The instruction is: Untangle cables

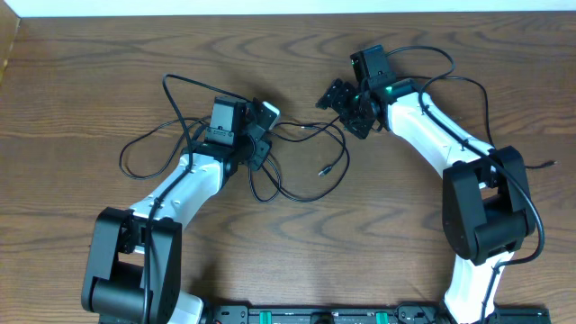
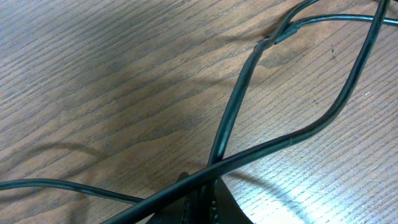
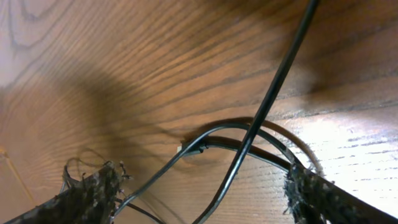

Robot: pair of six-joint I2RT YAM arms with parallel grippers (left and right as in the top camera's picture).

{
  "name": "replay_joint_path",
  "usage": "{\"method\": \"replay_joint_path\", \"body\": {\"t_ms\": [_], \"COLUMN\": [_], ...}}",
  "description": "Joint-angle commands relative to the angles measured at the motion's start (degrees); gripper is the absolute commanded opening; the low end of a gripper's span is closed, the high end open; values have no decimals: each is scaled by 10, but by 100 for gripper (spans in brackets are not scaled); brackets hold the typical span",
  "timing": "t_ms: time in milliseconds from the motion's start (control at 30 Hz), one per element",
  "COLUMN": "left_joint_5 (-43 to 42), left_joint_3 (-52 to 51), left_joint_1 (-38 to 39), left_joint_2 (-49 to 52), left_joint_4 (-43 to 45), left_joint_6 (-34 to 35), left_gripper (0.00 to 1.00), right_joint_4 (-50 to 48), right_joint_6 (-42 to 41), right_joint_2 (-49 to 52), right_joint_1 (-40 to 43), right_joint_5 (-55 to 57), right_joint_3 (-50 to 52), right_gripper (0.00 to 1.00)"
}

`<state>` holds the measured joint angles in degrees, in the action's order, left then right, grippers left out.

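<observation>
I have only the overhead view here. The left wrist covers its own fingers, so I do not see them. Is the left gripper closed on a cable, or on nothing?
Observer: In the left wrist view the left gripper is shut, and a black cable runs out from its tip, so it looks pinched there.
Operator: And the right one, is anything between its fingers?
Observer: The right gripper is open. Its fingers stand wide apart, with crossing cables between them, not gripped.
Operator: Is a plug near it?
Observer: Yes, what looks like a small plug end lies on the table between those fingers.
</observation>
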<state>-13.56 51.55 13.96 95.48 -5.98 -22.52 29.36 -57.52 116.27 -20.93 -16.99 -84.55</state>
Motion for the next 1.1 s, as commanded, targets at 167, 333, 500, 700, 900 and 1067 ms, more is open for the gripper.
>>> {"method": "replay_joint_path", "body": {"t_ms": [167,333,500,700,900,1067], "left_joint_5": [1,-10,-22,-61,-66,-70], "left_joint_3": [-1,-1,-1,-1,-1,-1], "left_joint_1": [-3,-3,-3,-3,-3,-2], "left_joint_2": [0,0,0,0,0,0], "left_joint_4": [1,5,14,15,15,15], "left_joint_6": [8,10,33,34,33,33], "left_gripper": [8,8,8,8,8,8], "right_joint_4": [26,2,-76,-94,-95,-117], "right_joint_6": [-7,-9,-47,-68,-73,-74], "right_joint_2": [11,11,11,11,11,11], "right_joint_1": [-6,-27,-54,-86,-89,-83], "right_joint_5": [7,38,48,103,126,135], "right_joint_3": [7,22,45,49,49,49], "right_gripper": [72,68,38,24,1,1]}}
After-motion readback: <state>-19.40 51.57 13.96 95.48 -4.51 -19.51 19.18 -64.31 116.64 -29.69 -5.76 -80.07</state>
